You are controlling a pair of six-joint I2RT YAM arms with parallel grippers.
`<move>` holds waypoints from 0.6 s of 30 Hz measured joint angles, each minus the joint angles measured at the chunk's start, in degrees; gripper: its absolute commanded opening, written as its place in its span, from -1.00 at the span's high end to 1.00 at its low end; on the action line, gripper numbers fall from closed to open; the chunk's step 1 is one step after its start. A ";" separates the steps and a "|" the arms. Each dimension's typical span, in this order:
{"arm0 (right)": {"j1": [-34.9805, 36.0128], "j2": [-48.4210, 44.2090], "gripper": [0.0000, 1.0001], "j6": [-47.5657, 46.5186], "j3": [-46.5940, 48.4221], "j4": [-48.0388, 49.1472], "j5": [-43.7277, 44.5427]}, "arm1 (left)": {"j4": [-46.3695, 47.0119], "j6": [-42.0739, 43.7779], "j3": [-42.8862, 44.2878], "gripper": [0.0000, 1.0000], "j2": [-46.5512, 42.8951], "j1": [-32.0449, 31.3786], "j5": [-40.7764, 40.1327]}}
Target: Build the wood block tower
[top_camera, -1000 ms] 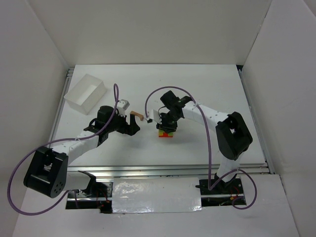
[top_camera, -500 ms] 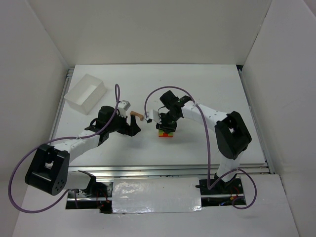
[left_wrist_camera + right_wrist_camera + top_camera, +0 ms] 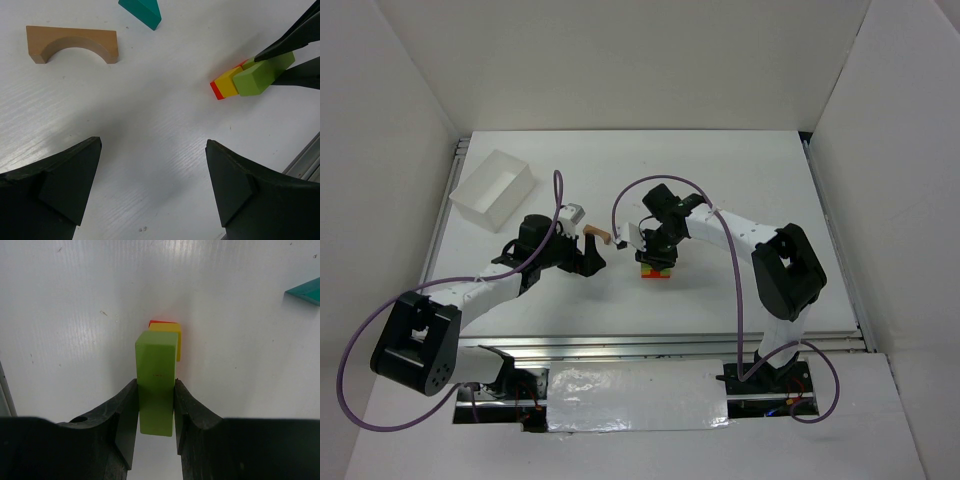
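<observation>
Near edge: left fingers [image 3: 152, 145] spread wide, holding nothing, low over the table [image 3: 740, 190]. Centre: right fingers [image 3: 156, 385] closed narrowly on a green block [image 3: 157, 352], held level directly above a yellow block [image 3: 170, 328] that sits on a red block [image 3: 160, 321]; contact between green and yellow cannot be told. Beyond the left fingers: tan arch [image 3: 72, 44], flat on the table, apart from the stack. Just past it: teal wedge [image 3: 142, 10]. Far left: white box [image 3: 493, 188], open-topped, only its white floor showing.

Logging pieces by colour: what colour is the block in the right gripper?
Light green block, best in the right wrist view.
</observation>
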 measured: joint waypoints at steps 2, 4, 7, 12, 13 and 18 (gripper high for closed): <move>0.00 0.00 0.73 0.00 0.00 0.00 0.00 | 0.02 0.00 0.00 -0.99 0.00 0.00 0.33; 0.00 0.00 0.71 0.00 0.00 0.00 0.00 | 0.02 0.04 0.00 -0.99 0.00 0.00 0.52; 0.00 0.00 0.69 0.00 0.00 0.02 0.02 | 0.02 0.11 0.00 -0.99 0.00 0.00 0.83; -0.02 0.00 0.63 0.00 0.00 0.02 0.02 | 0.00 0.15 0.00 -0.99 0.00 0.00 0.96; -0.02 0.00 0.61 0.00 0.00 0.00 0.02 | 0.00 0.15 0.00 -0.99 0.00 0.00 0.96; -0.02 0.00 0.58 0.04 0.00 0.00 0.02 | 0.00 0.15 0.00 -0.99 0.00 0.00 1.14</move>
